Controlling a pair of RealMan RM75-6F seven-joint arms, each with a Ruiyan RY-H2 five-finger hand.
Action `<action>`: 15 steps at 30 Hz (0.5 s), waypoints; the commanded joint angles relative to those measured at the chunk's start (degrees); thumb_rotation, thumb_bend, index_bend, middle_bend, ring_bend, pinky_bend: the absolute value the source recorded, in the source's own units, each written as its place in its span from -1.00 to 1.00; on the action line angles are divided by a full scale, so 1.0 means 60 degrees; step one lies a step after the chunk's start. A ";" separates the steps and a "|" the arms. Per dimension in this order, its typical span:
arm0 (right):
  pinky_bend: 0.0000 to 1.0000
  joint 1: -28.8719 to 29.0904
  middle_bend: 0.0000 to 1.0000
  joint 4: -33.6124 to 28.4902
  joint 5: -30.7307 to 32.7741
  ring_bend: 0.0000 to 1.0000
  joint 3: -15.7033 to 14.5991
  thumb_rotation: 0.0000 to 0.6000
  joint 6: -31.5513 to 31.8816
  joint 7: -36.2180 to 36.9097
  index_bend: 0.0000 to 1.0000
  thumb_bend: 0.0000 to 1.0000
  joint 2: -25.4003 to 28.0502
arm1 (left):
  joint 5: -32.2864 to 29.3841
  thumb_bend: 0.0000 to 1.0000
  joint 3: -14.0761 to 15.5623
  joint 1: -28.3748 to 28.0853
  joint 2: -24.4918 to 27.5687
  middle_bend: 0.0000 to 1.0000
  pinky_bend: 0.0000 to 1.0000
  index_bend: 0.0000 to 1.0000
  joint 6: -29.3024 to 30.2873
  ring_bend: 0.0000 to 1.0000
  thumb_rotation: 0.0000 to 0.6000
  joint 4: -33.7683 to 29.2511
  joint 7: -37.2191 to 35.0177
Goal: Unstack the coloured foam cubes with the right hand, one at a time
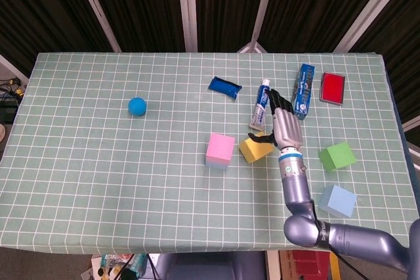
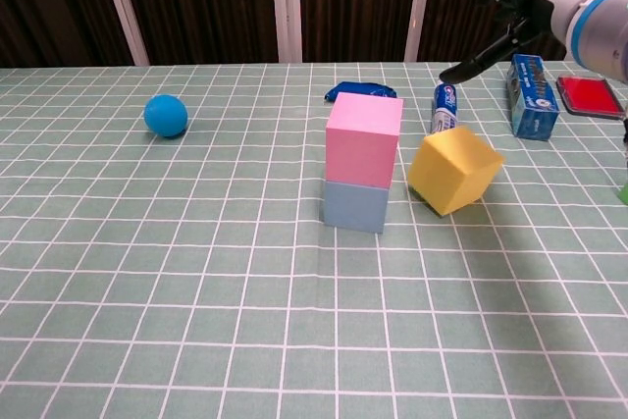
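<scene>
The yellow cube [image 2: 454, 170] is tilted on one corner just right of the stack, apart from my hand; in the head view the yellow cube [image 1: 256, 148] lies beside the pink cube [image 1: 220, 150]. In the chest view the pink cube [image 2: 363, 139] sits on a light blue cube [image 2: 355, 205]. My right hand [image 2: 517, 5] hangs open above and to the right of the yellow cube, fingers spread, holding nothing. From the head camera the right hand [image 1: 284, 126] shows just right of the cube. The left hand is out of sight.
A green cube [image 1: 337, 156] and another light blue cube [image 1: 338, 200] lie at the right. A toothpaste tube [image 1: 261, 105], a blue box [image 1: 302, 90], a red case [image 1: 333, 88] and a blue pouch [image 1: 224, 86] sit behind. A blue ball [image 1: 136, 105] rests far left.
</scene>
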 commanded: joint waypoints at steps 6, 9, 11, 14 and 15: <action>-1.00 -0.1208 -1.00 -0.2898 -0.0090 -1.00 -0.0114 1.00 -0.1001 0.0850 -1.00 -0.69 0.2260 | 0.0121 -0.49 0.0075 -0.0049 -0.0041 -1.00 -1.00 -0.64 -0.0063 -1.00 1.00 -0.0050 0.0219; -1.00 -0.1310 -1.00 -0.3299 0.0005 -1.00 -0.0312 1.00 -0.1571 0.0892 -1.00 -0.69 0.2851 | 0.0108 -0.49 0.0074 -0.0026 -0.0061 -1.00 -1.00 -0.64 -0.0011 -1.00 1.00 -0.0071 0.0245; -1.00 -0.1331 -1.00 -0.3505 0.0034 -1.00 -0.0447 1.00 -0.1902 0.0918 -1.00 -0.69 0.3153 | 0.0081 -0.49 0.0066 -0.0016 -0.0060 -1.00 -1.00 -0.64 0.0001 -1.00 1.00 -0.0082 0.0235; -1.00 -0.1322 -1.00 -0.3701 0.0039 -1.00 -0.0587 1.00 -0.2293 0.1043 -1.00 -0.69 0.3352 | 0.0053 -0.49 0.0055 -0.0009 -0.0056 -1.00 -1.00 -0.64 0.0012 -1.00 1.00 -0.0084 0.0224; -1.00 -0.1292 -1.00 -0.3803 0.0045 -1.00 -0.0666 1.00 -0.2481 0.1128 -1.00 -0.69 0.3326 | 0.0059 -0.49 0.0062 -0.0014 -0.0050 -1.00 -1.00 -0.64 -0.0006 -1.00 1.00 -0.0084 0.0222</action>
